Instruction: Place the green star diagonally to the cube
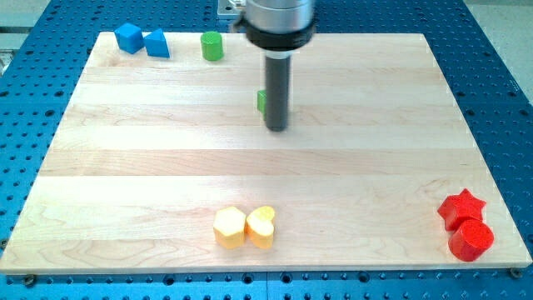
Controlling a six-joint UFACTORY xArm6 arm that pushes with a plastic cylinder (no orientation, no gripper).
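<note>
Camera view shows my tip (276,128) just right of the green star (261,101), mostly hidden behind the rod, near the bench (375,158) far edge's middle. This end effector is a bare rod, holding nothing. The blue cube (129,37) sits at the far-left corner, so the star lies cube-side of my tip.

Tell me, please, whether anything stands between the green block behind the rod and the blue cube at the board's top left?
Yes: the green cylinder stands roughly between the green block, touching my tip, and the blue cube; a blue wedge-like block sits beside that cube.
</note>
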